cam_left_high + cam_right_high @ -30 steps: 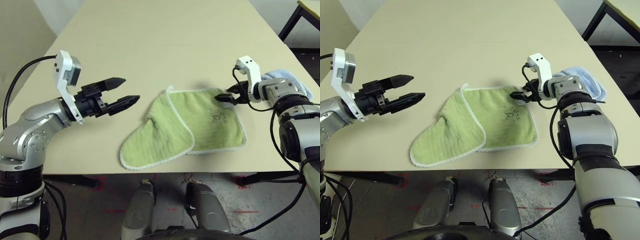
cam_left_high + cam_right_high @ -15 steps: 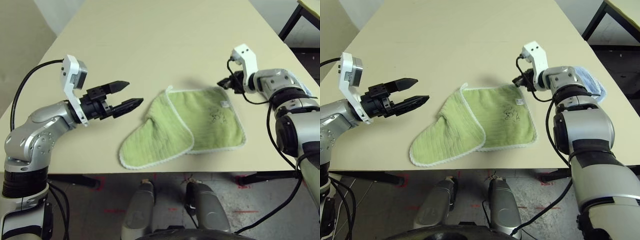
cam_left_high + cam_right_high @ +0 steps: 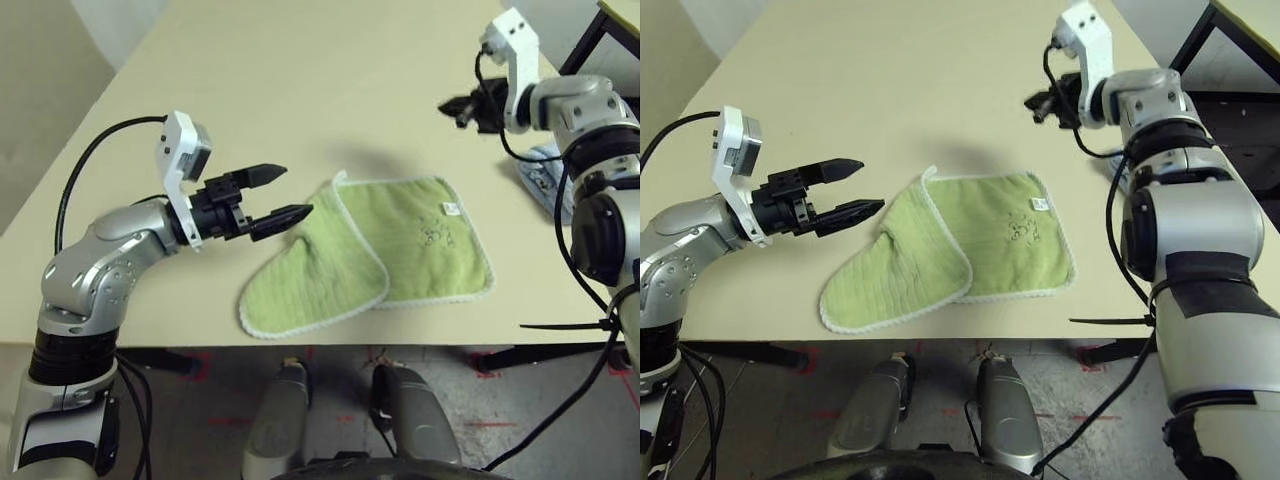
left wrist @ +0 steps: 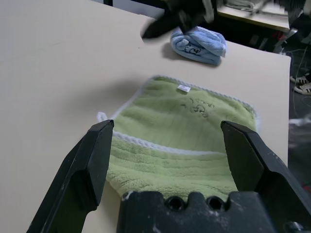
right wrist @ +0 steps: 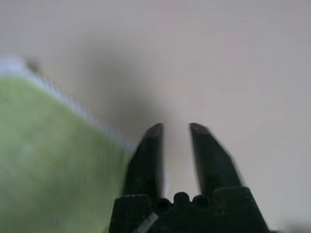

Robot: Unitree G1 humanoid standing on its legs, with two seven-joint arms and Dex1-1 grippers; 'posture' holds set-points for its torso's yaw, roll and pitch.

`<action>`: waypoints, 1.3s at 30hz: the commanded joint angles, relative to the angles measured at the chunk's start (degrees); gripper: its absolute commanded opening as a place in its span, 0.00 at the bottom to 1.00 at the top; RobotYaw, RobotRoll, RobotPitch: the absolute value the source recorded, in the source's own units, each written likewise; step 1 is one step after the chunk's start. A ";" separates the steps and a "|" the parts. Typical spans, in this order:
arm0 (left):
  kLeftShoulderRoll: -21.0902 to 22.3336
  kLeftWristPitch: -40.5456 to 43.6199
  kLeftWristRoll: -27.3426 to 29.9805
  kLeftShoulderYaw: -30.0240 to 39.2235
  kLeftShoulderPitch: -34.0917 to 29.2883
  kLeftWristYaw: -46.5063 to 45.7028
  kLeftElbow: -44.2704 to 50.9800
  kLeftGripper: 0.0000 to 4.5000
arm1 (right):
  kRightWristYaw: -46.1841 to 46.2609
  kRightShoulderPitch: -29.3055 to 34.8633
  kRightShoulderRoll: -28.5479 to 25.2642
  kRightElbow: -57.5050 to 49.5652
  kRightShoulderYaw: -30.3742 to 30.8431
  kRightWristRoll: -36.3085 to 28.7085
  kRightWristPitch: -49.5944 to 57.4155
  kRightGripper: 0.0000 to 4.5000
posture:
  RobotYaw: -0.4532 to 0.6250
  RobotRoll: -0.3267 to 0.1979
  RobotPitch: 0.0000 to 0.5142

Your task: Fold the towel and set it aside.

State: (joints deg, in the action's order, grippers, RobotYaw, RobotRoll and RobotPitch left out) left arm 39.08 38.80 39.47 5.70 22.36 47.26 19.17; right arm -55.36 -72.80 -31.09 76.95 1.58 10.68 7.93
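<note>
The green towel [image 3: 430, 250] is left only partly folded by the table's [image 3: 180, 310] near edge, still to be folded and set aside, both the wide-open left gripper [image 3: 297, 194] and narrowly parted right gripper [image 5: 176, 127] being empty.

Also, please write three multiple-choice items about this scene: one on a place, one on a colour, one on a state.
1. Where does the green towel lie?
A) on the floor
B) on the table
C) on the robot's right arm

2. What colour is the towel's edging?
A) white
B) red
C) black

3. How is the left end effector?
A) gripping the towel
B) shut and empty
C) open and empty

1: B, the green towel rests on the table, near its front edge.
2: A, a white edging runs round the green cloth.
3: C, the left end effector has its fingers apart, with nothing held between them.
</note>
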 commanded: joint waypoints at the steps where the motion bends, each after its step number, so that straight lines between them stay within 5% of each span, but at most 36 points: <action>1: -0.52 -0.49 0.54 2.16 -1.05 -0.87 -0.27 1.00 | 2.45 1.95 -0.39 0.46 -1.50 -0.86 0.34 0.57 | 0.61 0.62 0.24; 6: 1.43 0.95 1.72 4.50 -2.84 -0.34 1.01 1.00 | 3.11 4.37 0.07 0.62 -2.23 -1.18 1.02 0.99 | 0.62 0.62 0.26; 22: 5.57 2.84 0.56 3.71 -5.29 0.20 3.81 1.00 | 0.10 8.04 4.22 0.95 0.16 1.29 4.33 0.99 | 0.66 0.62 0.29; 34: 3.50 0.88 -1.06 1.59 -4.53 0.16 2.57 1.00 | 2.89 2.77 4.48 0.14 -0.74 0.42 -1.38 0.03 | 0.65 0.62 0.24; 39: 2.74 -0.01 -2.00 0.40 -4.13 0.33 2.67 1.00 | 4.33 -0.61 4.14 -0.24 -2.31 -1.01 -3.97 0.01 | 0.65 0.62 0.23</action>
State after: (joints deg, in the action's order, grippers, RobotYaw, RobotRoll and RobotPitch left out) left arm 41.79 39.45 38.22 7.53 17.82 47.34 21.56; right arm -51.83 -72.07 -26.44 76.75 0.39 10.55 5.11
